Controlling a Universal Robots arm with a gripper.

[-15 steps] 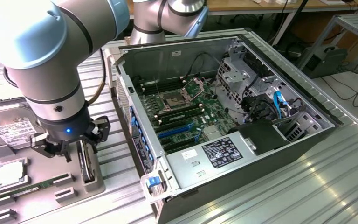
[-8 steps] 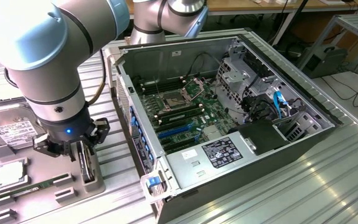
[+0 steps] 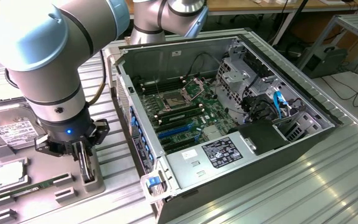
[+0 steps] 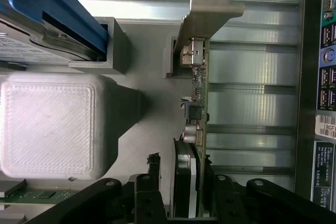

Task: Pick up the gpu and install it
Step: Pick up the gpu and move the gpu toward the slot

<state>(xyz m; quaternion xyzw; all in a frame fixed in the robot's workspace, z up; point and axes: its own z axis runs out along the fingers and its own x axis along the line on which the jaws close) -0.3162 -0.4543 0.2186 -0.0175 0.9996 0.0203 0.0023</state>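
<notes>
Thin black gpu (image 3: 89, 171) with silvery bracket (image 4: 210, 9) stands on edge in a grey holder (image 3: 97, 187), lower left of frame; the claw (image 3: 84, 163) straddles it, jaws apart, beside the open computer case (image 3: 229, 116).

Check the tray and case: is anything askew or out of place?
Nothing stands out. The gpu stands on edge in its holder, with the tool at it; the case lies open.
</notes>
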